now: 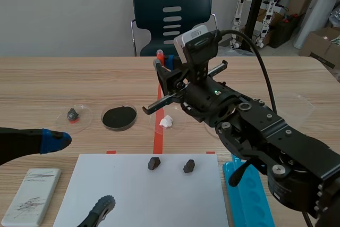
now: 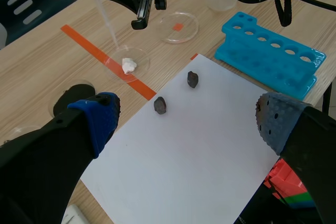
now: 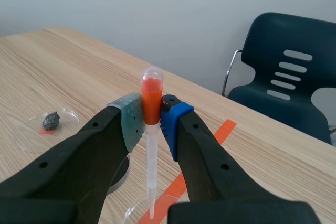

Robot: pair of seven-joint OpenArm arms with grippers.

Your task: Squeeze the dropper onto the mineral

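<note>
Dropper (image 3: 151,103) upright in the right hand (image 3: 152,119), whose two pads pinch the orange-red bulb from either side; the clear tube hangs down below the fingers. In the scene view the right hand (image 1: 164,62) is raised over the middle of the table (image 1: 53,78), with the dropper (image 1: 159,55) bulb showing red beside the blue pad. In the left wrist view the dropper (image 2: 105,19) tube slants down toward a clear dish (image 2: 113,61) lying on the orange tape line. White mineral (image 2: 129,65) sits in that dish; the tip ends over the dish, just beside the lump, and contact cannot be judged. Scene view shows the white mineral (image 1: 167,122) under the raised arm. Left hand (image 2: 186,119) is spread wide, nothing between its fingers, hovering high over the near edge of a white paper sheet (image 2: 199,156). In the scene view the left hand (image 1: 79,173) is at the near left of the table. Two dark stones (image 2: 160,105) (image 2: 192,79) lie apart on the sheet. Dish of black powder (image 1: 119,117) stands left of the tape, and further left a dish holds a grey stone (image 1: 73,114). Blue tube rack (image 2: 273,59) lies beside the sheet on its right. White tile (image 1: 33,195) lies at the near left corner. Dark chair (image 1: 170,9) stands behind the table.
</note>
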